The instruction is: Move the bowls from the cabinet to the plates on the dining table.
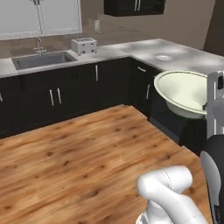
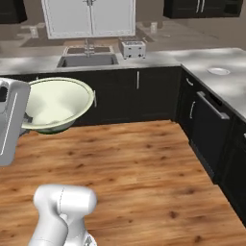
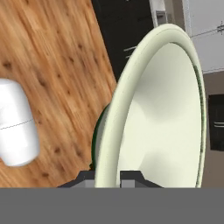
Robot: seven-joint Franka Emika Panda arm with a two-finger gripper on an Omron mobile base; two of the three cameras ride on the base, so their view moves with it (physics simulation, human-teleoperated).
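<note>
We see the gripper (image 3: 108, 178) clamped on the cream bowl's (image 1: 186, 92) rim, held above the wood floor (image 1: 74, 162) | hand view shows green base | right base view adds sink (image 2: 89, 60), toaster (image 2: 132, 48)

**Bowl held aloft over the floor, bench along the back**

In the left base view the bowl (image 1: 183, 92) sits at right centre, above the floor (image 1: 78, 148), its rim pinched in the claw (image 3: 108, 177) at the bottom of the hand view; the bench (image 1: 131, 49) runs across the upper frame and turns down the right side; the sink (image 1: 41, 60) lies in it at upper left, the toaster (image 1: 84, 45) just right of the sink; a small plate (image 1: 164, 57) lies on the bench at upper right, behind the bowl; a wall cabinet (image 1: 133, 6) hangs at top centre.
</note>
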